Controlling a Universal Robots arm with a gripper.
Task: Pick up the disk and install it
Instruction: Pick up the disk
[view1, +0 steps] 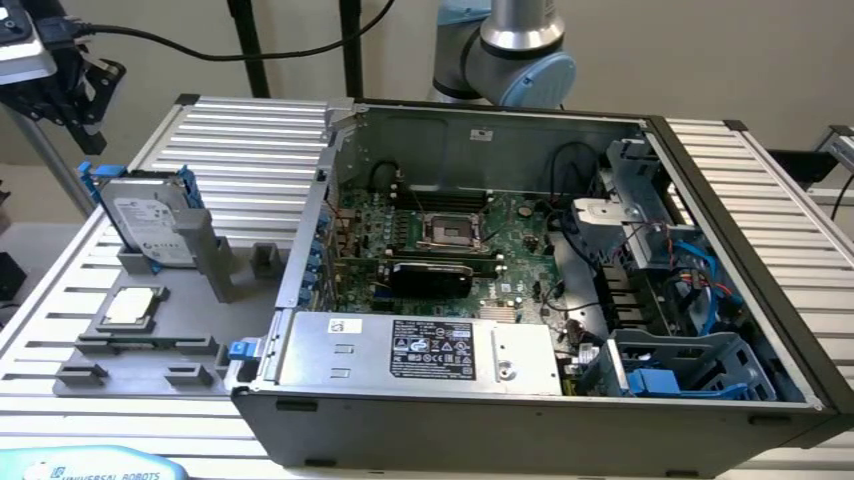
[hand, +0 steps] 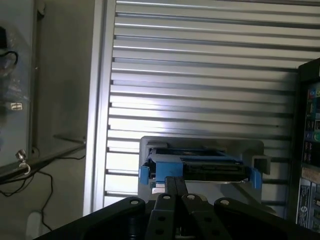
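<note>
Now | step: approach for the pick | gripper (hand: 175, 186) fingers pressed together, holding nothing, above and apart from the disk (view1: 150, 222) | disk stands on edge in grey holder (view1: 200, 258), beside open computer case (view1: 747, 190) | you should centre squarely over its blue carrier.

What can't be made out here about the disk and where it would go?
- Exterior view: the disk label is too small to read; the grey holder hides its lower part.
- Wrist view: the shut fingers overlap part of the disk's near edge.
- Exterior view: blue brackets and cables in the computer case hide whether a bay is free.
</note>
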